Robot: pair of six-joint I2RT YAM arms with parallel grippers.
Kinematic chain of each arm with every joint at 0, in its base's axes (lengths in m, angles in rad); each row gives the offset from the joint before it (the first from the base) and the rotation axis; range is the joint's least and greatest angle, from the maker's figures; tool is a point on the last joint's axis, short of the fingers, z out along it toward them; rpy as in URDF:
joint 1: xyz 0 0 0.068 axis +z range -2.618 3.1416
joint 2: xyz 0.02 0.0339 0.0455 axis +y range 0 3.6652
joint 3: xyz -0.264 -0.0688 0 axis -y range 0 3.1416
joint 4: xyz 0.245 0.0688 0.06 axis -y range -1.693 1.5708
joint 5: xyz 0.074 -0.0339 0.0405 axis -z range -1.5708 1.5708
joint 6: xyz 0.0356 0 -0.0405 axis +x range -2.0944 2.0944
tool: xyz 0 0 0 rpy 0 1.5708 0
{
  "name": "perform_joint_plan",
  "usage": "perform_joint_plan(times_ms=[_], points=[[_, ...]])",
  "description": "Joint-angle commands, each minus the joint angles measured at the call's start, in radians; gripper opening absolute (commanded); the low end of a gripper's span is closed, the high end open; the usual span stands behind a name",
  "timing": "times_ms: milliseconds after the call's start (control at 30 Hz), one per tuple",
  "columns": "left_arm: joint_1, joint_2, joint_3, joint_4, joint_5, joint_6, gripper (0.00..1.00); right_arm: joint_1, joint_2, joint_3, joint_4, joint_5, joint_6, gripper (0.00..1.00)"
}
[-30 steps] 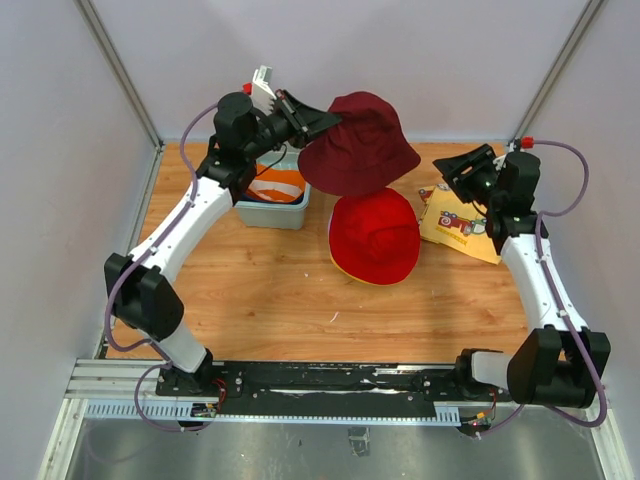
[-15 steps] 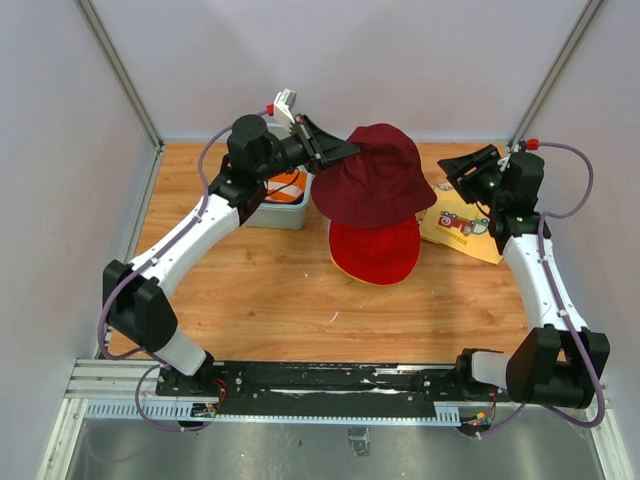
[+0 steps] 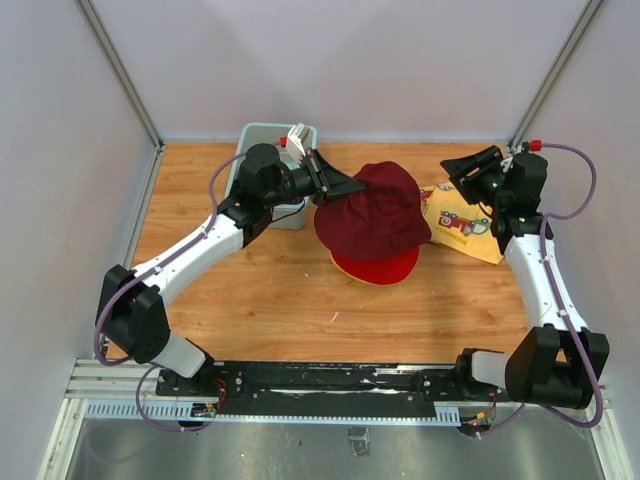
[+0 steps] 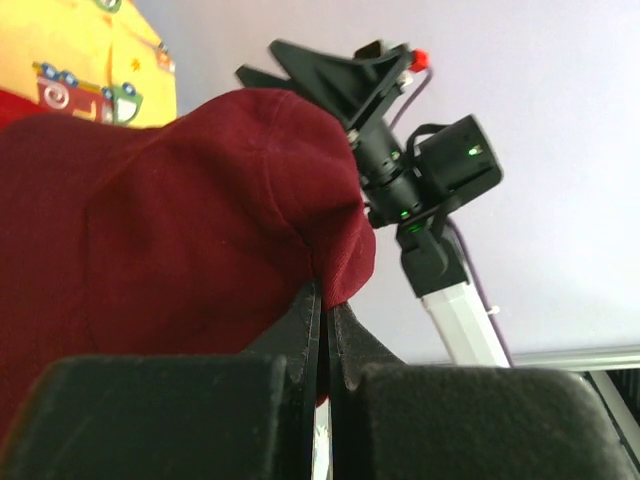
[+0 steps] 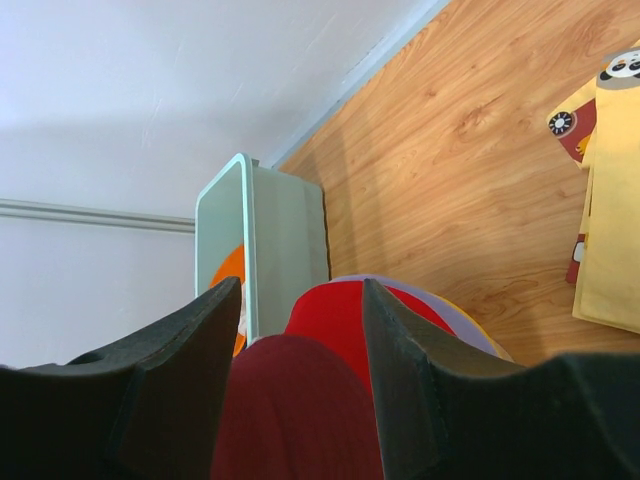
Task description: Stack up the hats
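Swung down past the teal tub [image 3: 250, 140] since a second ago, the left gripper [image 3: 358, 184] is clamped shut on the crown of the maroon hat [image 3: 375, 210], which now covers all but the near edge of the red hat [image 3: 385, 266] at mid-table. Farther right lies the yellow car-print cloth [image 3: 465, 228]; above it the right gripper [image 3: 455, 170] hangs with fingers apart, holding nothing.

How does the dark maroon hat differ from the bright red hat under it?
The maroon hat is darker than the red hat. The maroon hat is pinched at its crown by the left gripper, jaws shut; the red hat is not gripped. The maroon hat is on top, hiding most of the red hat. Both are soft bucket hats.
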Motion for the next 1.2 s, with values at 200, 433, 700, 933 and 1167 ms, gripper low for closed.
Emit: perform_joint_plan(times_ms=[200,433,700,933,1167], points=[[-0.019,-0.042,-0.123,0.039,0.024,0.055,0.01,-0.016,-0.006,-0.023,0.009,-0.041,-0.01,0.53],[-0.019,-0.034,-0.14,-0.002,-0.028,0.112,0.29,-0.015,0.002,-0.028,0.012,-0.073,-0.021,0.54],[-0.015,-0.075,-0.139,-0.059,-0.135,0.15,0.61,-0.016,0.005,-0.05,0.006,-0.119,-0.054,0.55],[0.019,-0.187,-0.219,-0.109,-0.296,0.17,0.7,-0.021,-0.037,-0.13,0.027,-0.153,-0.06,0.56],[0.034,-0.315,-0.407,-0.09,-0.434,0.158,0.75,-0.044,-0.133,-0.243,0.024,-0.168,-0.058,0.57]])
